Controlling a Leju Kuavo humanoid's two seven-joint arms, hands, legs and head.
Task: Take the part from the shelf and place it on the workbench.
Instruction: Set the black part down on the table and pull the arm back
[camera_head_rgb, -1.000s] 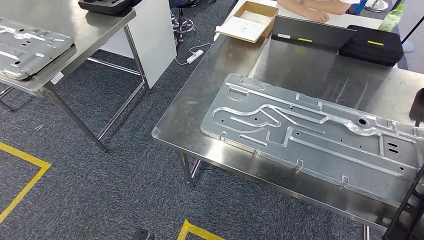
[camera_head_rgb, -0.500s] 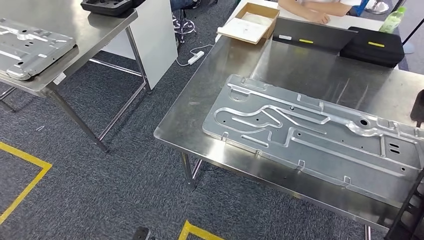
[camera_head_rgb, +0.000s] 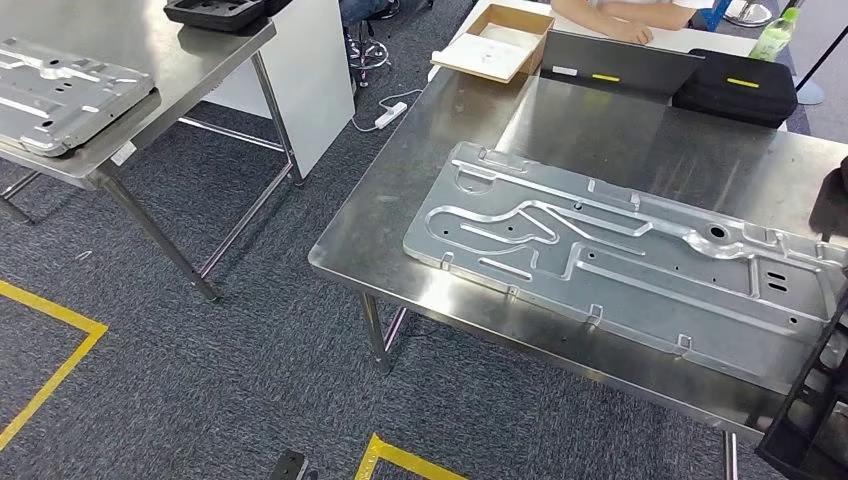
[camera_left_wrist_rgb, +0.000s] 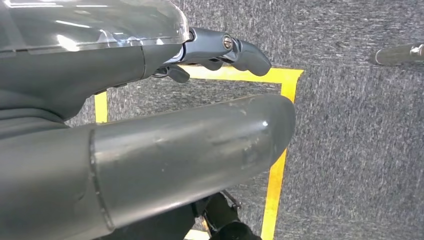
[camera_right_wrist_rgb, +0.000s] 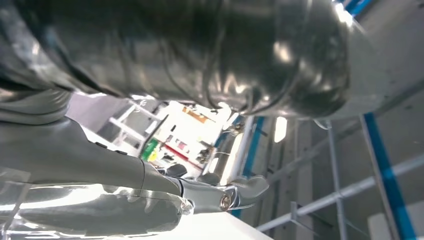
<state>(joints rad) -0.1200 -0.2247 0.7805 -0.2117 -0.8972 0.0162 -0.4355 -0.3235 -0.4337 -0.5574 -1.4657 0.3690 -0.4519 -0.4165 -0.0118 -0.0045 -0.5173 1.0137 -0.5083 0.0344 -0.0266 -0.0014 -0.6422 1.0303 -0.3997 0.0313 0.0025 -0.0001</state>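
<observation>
1. Across the last second the whole head view has shifted a little — the near surface (camera_head_rgb: 400, 215) and everything on it have slid together in the picture, so this reads as the camera moving, not the things.
2. The part (camera_head_rgb: 620, 265), a long pressed metal plate with raised ribs and small holes, lies flat on that surface as it did a second ago, reaching from the middle of the surface towards its right end; nothing looks to be gripping it.
3. As a judgement, the placing looks done or nearly so — the part sits on what appears to be the workbench, and the hands are already clear of it.
4. The left robot hand (camera_left_wrist_rgb: 220, 50) hangs over grey carpet crossed by yellow floor tape (camera_left_wrist_rgb: 277, 165). Its fingers are stretched out with nothing visible in them.
5. The right robot hand (camera_right_wrist_rgb: 220, 197) shows in its wrist view against ceiling lights and blue beams. Glare and blur hide the fingers, so whether they are spread or pressed together cannot be told.
6. A dark shape (camera_head_rgb: 830, 200) at the right edge of the head view is cut off; it cannot be made out what it is.
7. A second metal plate (camera_head_rgb: 65, 95) rests on the far surface (camera_head_rgb: 200, 60) at upper left, partly cropped.
8. Behind the near surface stand a cardboard box (camera_head_rgb: 500, 40), a black case (camera_head_rgb: 735, 85) and a green bottle (camera_head_rgb: 775, 35), with a person's arm (camera_head_rgb: 620, 12) at the top edge.
</observation>
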